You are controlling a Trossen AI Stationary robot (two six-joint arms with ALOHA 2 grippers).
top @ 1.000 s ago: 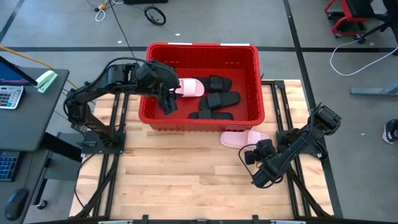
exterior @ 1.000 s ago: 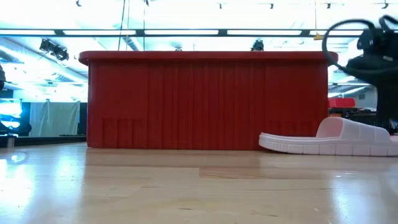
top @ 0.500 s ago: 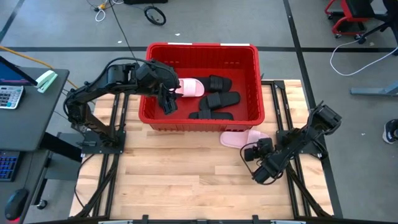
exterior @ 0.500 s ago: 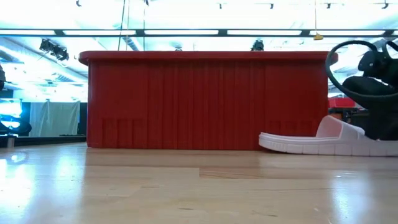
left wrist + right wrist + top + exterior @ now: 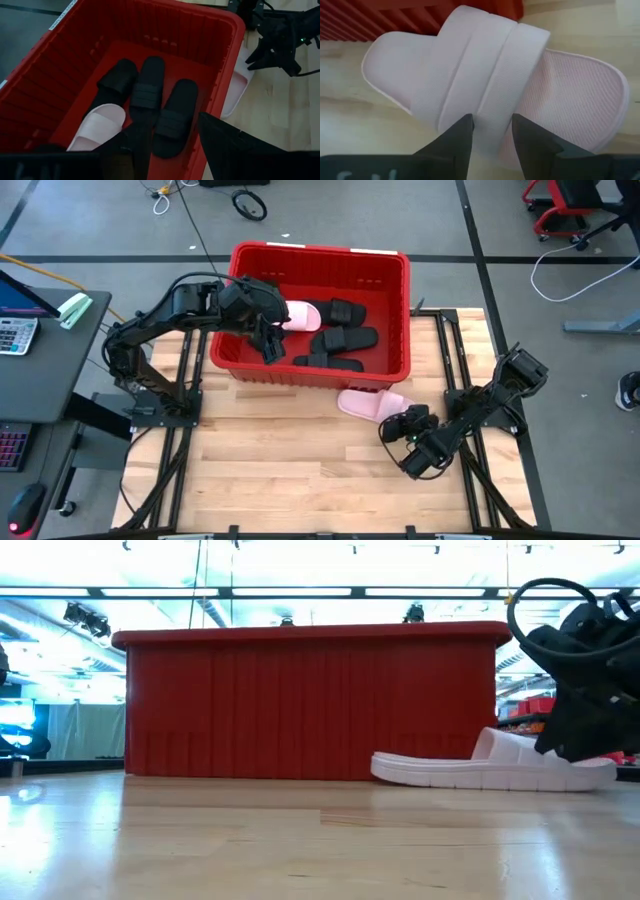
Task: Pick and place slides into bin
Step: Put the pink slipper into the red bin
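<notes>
The red bin stands at the table's far middle. It holds one pale pink slide and three black slides. My left gripper hangs open and empty over the bin's left part, above the black slides. A second pale pink slide lies sole down on the table, just in front of the bin's near wall. My right gripper is at this slide's near right side, part open at its strap. My right gripper has its two fingers parted at the near edge of the pale pink slide's wide strap, on the textured middle band near where the strap meets the sole. The fingers come slanting down from the table's near right. The slide lies flat on the table.
A desk with a calculator stands off the table's left edge. Bare wooden table top lies between the bin and the near edge. Cables and a red chair base are on the floor beyond the table.
My right gripper has gone toward the table's left edge. The pale pink slide has slid along the table that way with it, staying flat. The red bin has shifted a little toward the table's left and far edges. My left gripper has kept still.
</notes>
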